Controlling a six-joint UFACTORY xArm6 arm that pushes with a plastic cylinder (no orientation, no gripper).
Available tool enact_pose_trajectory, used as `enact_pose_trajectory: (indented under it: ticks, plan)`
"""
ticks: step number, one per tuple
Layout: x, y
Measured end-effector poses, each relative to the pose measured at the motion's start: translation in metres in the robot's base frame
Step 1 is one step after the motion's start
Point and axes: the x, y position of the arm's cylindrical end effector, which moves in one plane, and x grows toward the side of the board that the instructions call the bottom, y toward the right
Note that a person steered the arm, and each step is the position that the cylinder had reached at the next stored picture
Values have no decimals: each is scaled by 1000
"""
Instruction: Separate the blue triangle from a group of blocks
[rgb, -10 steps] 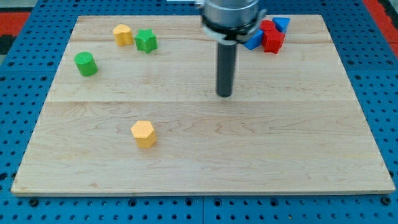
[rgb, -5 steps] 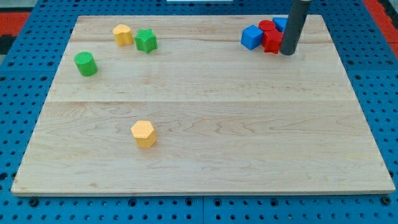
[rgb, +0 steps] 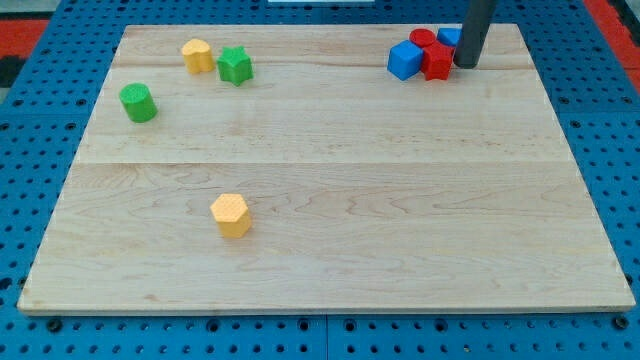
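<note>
The blue triangle (rgb: 449, 36) lies at the view's top right, only its right end hidden behind my rod. It sits in a tight group with a blue cube (rgb: 404, 59), a red block (rgb: 437, 63) and a second red block (rgb: 423, 39) behind it. My tip (rgb: 466, 64) rests on the board just right of the front red block and just below the blue triangle, touching or nearly touching both.
A yellow block (rgb: 197, 54) and a green star (rgb: 235, 65) sit at the top left, with a green cylinder (rgb: 137, 102) below them. A yellow hexagon (rgb: 231, 214) lies at lower left. The wooden board (rgb: 330, 250) lies on a blue pegboard.
My tip swept from the board's middle to the right side of the group, then moved slightly up toward the blue triangle. The blocks have hardly shifted.
</note>
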Motion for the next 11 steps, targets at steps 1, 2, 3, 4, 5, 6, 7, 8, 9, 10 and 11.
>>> enact_pose_trajectory:
  ticks: [1,2,3,4,5,6,7,8,9,10,11]
  plan:
    - [-24,27]
    - [-40,10]
    - [-57,1]
    - [-60,-15]
    - [-58,-6]
    - [-56,-5]
    - [-53,-5]
    - [-53,-12]
    - [-53,-42]
    - [-53,-84]
    - [-53,-128]
